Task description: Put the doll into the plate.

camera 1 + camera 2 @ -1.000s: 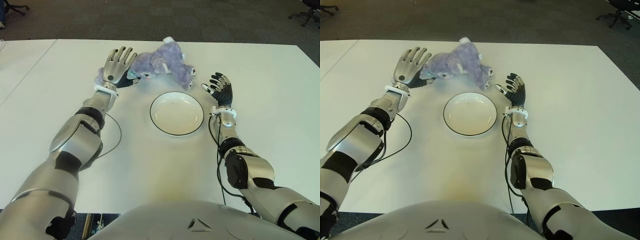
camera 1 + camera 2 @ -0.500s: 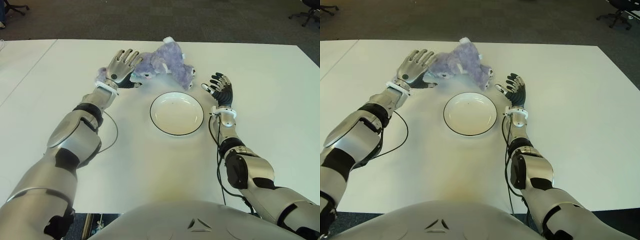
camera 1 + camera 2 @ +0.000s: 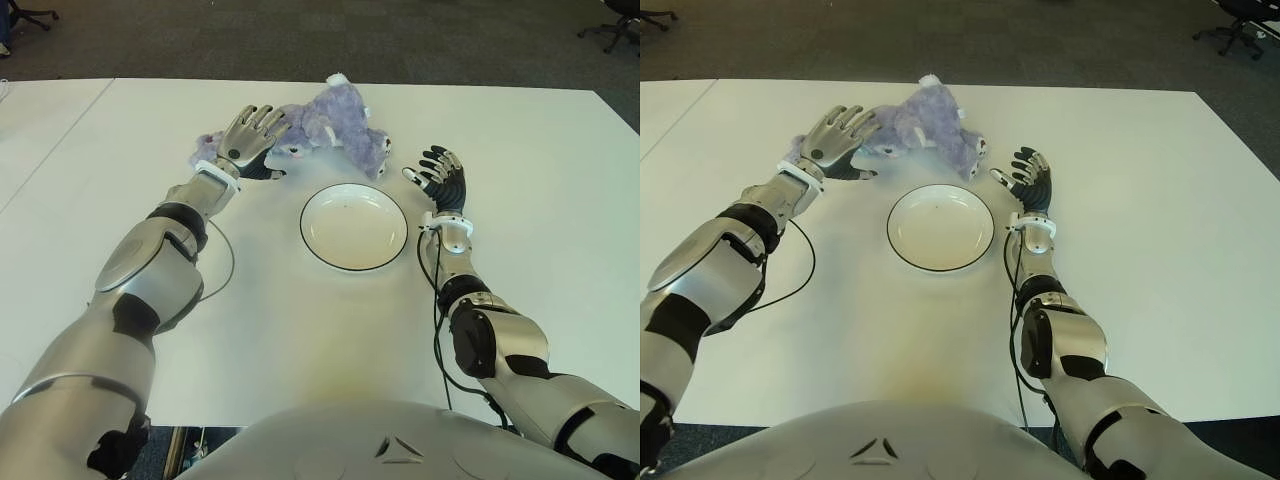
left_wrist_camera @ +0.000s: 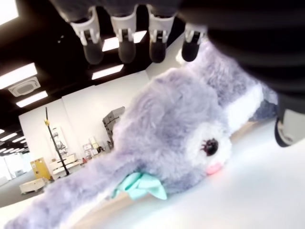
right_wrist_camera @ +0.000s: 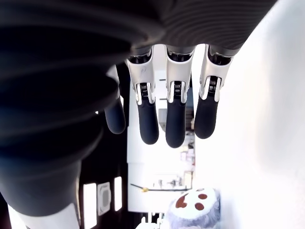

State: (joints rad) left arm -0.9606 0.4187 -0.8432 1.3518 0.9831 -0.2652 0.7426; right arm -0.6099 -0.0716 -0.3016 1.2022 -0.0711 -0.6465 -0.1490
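Observation:
A purple plush doll (image 3: 335, 125) with a white muzzle and a teal bow lies on the white table (image 3: 300, 320), just behind the plate. The plate (image 3: 354, 226) is white with a dark rim and holds nothing. My left hand (image 3: 250, 140) is spread open over the doll's left end, fingers extended across its head and thumb low beside it. In the left wrist view the doll's face (image 4: 209, 148) fills the frame under the straight fingers (image 4: 124, 28). My right hand (image 3: 440, 175) stands open to the right of the plate, close to the doll's foot (image 5: 193, 210).
A thin black cable (image 3: 228, 262) loops on the table beside my left forearm. Dark carpet lies beyond the table's far edge, with office chairs (image 3: 610, 25) at the back corners. A second white table (image 3: 40, 120) adjoins on the left.
My left hand has shifted right and lowered over the doll's head, with the forearm swinging inward. The doll, the plate and my right hand have stayed put.

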